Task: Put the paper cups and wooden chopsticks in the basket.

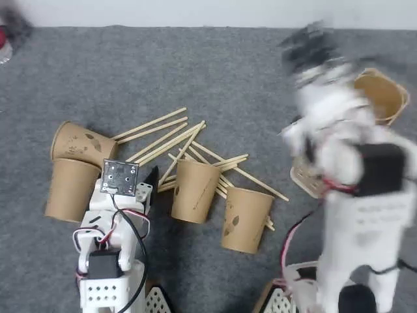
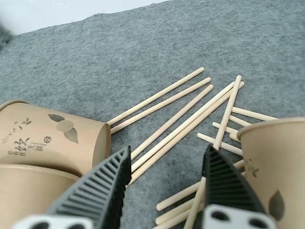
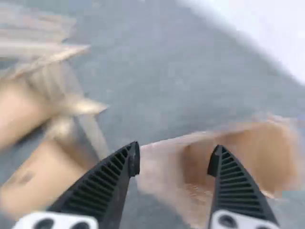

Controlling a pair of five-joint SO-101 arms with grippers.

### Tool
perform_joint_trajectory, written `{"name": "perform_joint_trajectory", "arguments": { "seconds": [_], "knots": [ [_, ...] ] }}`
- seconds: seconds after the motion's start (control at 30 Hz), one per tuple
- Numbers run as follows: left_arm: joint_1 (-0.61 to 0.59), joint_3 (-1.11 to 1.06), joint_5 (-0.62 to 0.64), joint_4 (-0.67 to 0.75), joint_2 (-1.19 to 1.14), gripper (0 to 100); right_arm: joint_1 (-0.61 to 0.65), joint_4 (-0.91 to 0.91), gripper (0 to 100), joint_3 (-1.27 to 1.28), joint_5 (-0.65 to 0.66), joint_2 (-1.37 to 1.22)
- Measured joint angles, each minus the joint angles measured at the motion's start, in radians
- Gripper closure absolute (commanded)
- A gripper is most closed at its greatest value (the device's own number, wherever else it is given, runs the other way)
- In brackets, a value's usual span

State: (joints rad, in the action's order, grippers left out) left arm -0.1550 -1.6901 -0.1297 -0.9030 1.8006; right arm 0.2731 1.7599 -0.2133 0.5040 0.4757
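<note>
Small dark printed characters and leaf mark on side of lying paper cup (image 2: 47,138), toward table (image 2: 143,47) left edge: not legible. Similar print on second paper cup (image 2: 274,162): unreadable.

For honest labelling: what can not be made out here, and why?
High view: the right arm is motion-blurred and hides most of the basket.
Right wrist view: the paper cup beyond the right pincer is smeared.
Left wrist view: the upright cup is cut by the edge.
</note>
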Motion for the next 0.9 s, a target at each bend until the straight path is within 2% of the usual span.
{"name": "perform_joint_trajectory", "arguments": {
  "seconds": [0.17,0.33,0.63,0.9],
  "knots": [
    [0.0,0.0,0.0,0.0,0.0,76,0.255,-0.009,76.4,0.379,0.032,0.008],
    [0.0,0.0,0.0,0.0,0.0,76,0.388,-0.051,76.4,0.528,0.034,0.008],
    [0.0,0.0,0.0,0.0,0.0,76,0.407,-0.221,76.3,0.779,0.037,0.009],
    [0.0,0.0,0.0,0.0,0.0,76,0.391,-0.276,76.1,0.795,0.075,0.009]
  ]
}}
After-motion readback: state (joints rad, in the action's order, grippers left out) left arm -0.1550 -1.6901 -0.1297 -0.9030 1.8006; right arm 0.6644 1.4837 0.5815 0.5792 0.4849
